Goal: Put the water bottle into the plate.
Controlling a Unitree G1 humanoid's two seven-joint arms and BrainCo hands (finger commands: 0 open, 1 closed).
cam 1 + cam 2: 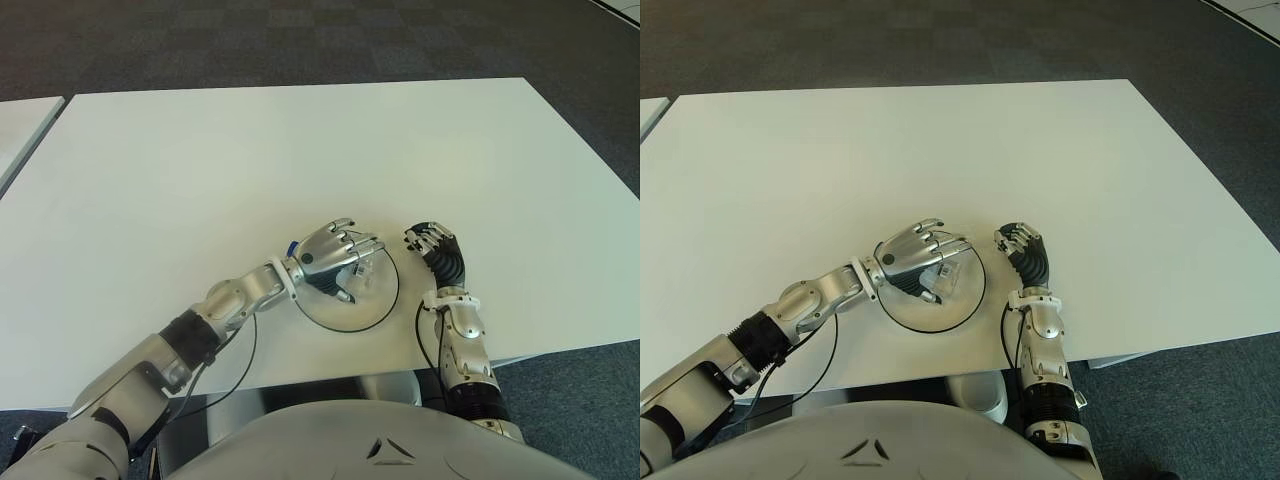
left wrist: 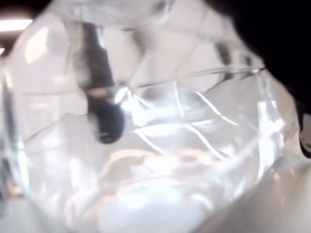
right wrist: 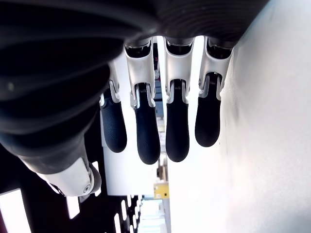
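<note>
A clear plastic water bottle with a blue cap lies under my left hand, over the round white plate near the table's front edge. My left hand's fingers are still mostly open, closing over the bottle. In the left wrist view the clear bottle fills the picture, with a dark fingertip seen through it. Whether the bottle touches the plate I cannot tell. My right hand shows just right of the plate, fingers curled, holding nothing.
The white table stretches far ahead and to both sides. Its front edge runs just below the plate. A second white table's corner shows at the far left. Dark carpet surrounds the tables.
</note>
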